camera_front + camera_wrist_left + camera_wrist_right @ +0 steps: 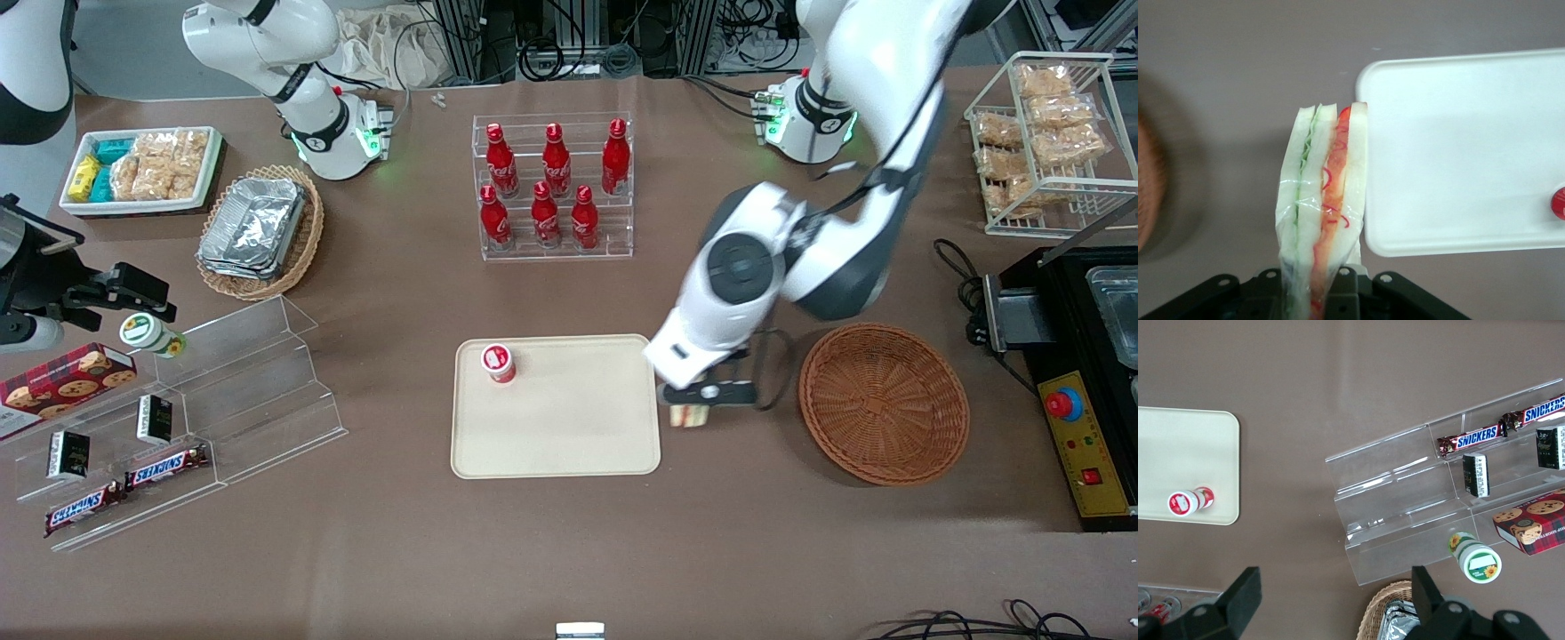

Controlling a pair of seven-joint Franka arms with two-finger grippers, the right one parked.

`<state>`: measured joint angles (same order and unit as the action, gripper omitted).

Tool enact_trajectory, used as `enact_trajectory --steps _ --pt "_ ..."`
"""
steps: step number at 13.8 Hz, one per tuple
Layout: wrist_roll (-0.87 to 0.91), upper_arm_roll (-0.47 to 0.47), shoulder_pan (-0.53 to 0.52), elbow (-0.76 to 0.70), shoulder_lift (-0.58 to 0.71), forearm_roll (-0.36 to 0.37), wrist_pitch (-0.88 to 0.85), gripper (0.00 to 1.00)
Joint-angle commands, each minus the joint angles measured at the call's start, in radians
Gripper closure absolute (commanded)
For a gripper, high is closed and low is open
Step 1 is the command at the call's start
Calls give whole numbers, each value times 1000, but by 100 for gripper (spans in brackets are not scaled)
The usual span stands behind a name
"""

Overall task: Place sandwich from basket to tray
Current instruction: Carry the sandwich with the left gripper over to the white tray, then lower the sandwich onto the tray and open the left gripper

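My left gripper (702,397) is shut on the sandwich (689,416), a pale bread wedge with green and red-orange filling in clear wrap. It hangs over the brown table between the empty reddish-brown wicker basket (883,402) and the cream tray (569,431), close beside the tray's rim. In the left wrist view the sandwich (1325,193) sticks out from the gripper (1315,290), next to the tray's corner (1458,153); the basket's edge (1146,193) shows blurred. A small red-capped cup (499,363) stands on the tray.
A rack of red bottles (553,187) stands farther from the camera than the tray. An acrylic stepped shelf (231,391) with snacks lies toward the parked arm's end. A black machine (1080,373) and a wire rack (1045,133) stand beside the basket.
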<state>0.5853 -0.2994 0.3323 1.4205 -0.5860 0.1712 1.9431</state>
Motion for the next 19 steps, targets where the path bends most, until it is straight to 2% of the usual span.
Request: enact_trajectory --steps 1,3,5,6,7,8,12,14,16,18,19 --pt "8 11 66 -204 -211 45 51 100" --pt "68 13 76 -198 -270 68 150 100" --pt "114 13 96 -196 -305 125 168 100" --pt "140 13 96 -196 -317 135 168 91" --pt "149 13 96 -196 -319 137 168 55" --pt "153 13 97 -193 -316 140 168 1" --pt "183 13 74 -190 -250 125 134 0" --pt "197 11 65 -192 -177 116 35 0" --pt "179 10 13 -192 -70 111 -79 0" --pt "163 3 -45 -189 21 41 -153 0" --pt "98 5 -70 -180 64 30 -220 0"
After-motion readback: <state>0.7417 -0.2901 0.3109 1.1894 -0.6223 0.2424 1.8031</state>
